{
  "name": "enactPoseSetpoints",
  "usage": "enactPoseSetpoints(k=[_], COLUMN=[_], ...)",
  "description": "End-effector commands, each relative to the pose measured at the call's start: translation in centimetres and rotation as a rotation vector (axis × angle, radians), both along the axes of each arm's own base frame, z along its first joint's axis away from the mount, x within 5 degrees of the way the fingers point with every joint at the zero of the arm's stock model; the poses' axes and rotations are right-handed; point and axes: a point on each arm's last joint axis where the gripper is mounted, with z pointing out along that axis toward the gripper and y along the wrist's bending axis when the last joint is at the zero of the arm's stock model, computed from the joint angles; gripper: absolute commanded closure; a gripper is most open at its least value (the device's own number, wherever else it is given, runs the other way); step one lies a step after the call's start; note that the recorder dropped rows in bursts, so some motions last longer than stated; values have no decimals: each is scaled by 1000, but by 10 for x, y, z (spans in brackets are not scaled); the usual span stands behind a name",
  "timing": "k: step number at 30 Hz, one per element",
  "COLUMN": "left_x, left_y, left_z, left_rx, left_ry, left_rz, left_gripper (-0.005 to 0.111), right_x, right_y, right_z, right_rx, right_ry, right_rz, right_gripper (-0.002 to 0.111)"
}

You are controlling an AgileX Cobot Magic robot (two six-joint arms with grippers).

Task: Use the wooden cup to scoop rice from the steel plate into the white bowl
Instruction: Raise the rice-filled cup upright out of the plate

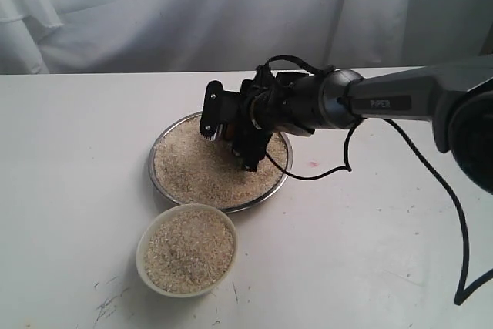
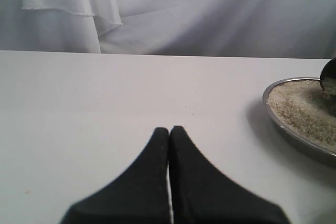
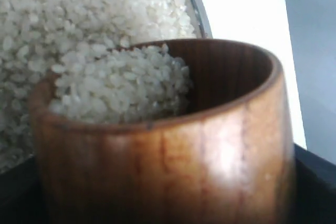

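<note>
Clamping wooden cup (image 3: 168,156) of rice (image 3: 121,85), right gripper (image 1: 240,144) hangs over steel plate (image 1: 152,171), toward its 1 o'clock | cup hidden behind gripper in exterior view | left gripper (image 2: 169,132) pressed together.

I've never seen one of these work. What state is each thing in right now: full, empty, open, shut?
Plate: covered with a layer of rice.
Bowl: nearly full of rice, beside the plate.
Cup: partly filled with rice, held over the plate.
Right end effector: closed on the cup.
Left end effector: shut, empty, off to the side of the plate.
</note>
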Motion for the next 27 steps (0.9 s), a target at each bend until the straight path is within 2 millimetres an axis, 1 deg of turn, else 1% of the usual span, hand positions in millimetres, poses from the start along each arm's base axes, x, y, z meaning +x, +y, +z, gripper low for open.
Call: enactPoseSetpoints(k=[1,4,5,10,15,17,22,27], left_x=[0,0,0,0,0,0,0,0], left_y=[0,0,0,0,0,0,0,0], left_z=[-1,-1,-1,-1,-1,-1,-1,-1], left_rx=[-4,-4,-4,-4,-4,-4,-4,-4], left_ry=[-7,-7,-7,-7,-7,-7,-7,-7], left_rz=[-1,-1,-1,-1,-1,-1,-1,-1], left_gripper=[107,107,107,107,107,107,107,107], right_x=[-1,-4,-6,-15,-18,-19,-20,-20], right_y=[0,-2,-3,-3,-2,0,2,5], right_z=[30,38,44,61,66,71,78,84], right_rx=[149,191,219,314,405,464,560,630], right_ry=[28,74,105,220,311,336,374,367], right_rz=[-79,-133,-165,-210,-278,-303,-343,-358], right_gripper=[108,108,108,108,108,108,108,108])
